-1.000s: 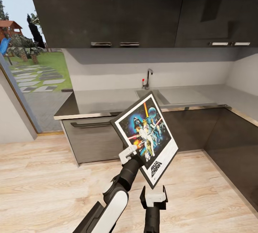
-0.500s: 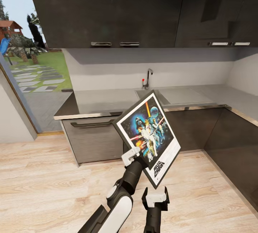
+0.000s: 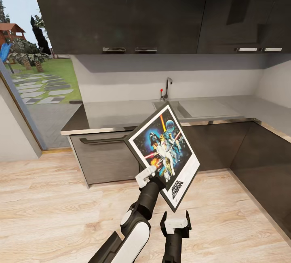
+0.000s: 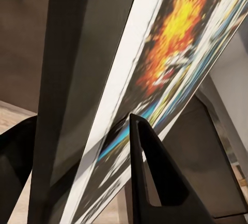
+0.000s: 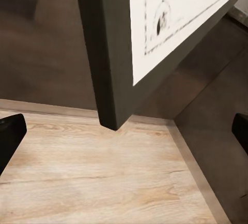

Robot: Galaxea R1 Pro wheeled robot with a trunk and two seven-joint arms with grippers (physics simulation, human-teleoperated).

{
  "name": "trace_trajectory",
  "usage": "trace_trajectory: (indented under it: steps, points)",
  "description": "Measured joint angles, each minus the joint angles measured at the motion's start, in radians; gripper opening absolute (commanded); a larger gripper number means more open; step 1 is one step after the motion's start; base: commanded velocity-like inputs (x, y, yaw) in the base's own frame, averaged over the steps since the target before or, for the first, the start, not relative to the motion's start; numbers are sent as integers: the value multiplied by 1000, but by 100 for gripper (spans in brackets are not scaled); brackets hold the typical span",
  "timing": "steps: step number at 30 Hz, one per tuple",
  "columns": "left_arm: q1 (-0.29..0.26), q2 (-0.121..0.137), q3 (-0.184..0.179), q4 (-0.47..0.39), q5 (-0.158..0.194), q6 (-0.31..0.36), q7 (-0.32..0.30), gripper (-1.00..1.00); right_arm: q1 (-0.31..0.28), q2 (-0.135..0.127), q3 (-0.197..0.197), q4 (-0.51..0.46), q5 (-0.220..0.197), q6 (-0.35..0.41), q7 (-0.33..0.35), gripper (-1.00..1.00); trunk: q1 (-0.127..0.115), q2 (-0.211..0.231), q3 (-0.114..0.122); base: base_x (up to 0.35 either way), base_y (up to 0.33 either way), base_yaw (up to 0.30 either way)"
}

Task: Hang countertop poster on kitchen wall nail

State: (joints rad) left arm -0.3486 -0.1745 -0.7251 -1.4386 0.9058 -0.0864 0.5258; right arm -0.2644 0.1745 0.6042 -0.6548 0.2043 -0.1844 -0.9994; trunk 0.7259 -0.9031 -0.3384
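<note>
**Poster's off the tabletop, left arm has it, no nail in sight yet**

Biggest thing first: the dark upper cabinets [image 3: 121,12] and the pale wall strip [image 3: 169,81] under them sit well beyond both tools, and I can't spot a nail anywhere on that wall. The tabletop [image 3: 117,113] with its sink [image 3: 202,108] lies past the poster.

The poster [image 3: 163,155] is up in the air, tilted, art facing the head camera, long axis running diagonally from its top corner down to the logo end. The left tool [image 3: 150,177] is pinching its lower-left edge; the wrist view shows a finger [image 4: 150,182] pressed on the printed face.

The right tool [image 3: 175,221] hangs just below the poster's bottom corner, jaws spread, holding nothing. So the left arm carries it, I'd say.
</note>
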Motion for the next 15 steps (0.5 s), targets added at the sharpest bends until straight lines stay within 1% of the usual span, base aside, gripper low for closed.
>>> trace_trajectory:
  steps: [15]
  points:
    - [0,0,-2,-1,4,-3,2,-100,-1,0,0,0,0,0,-2,100,0,0,0,0,0,0]
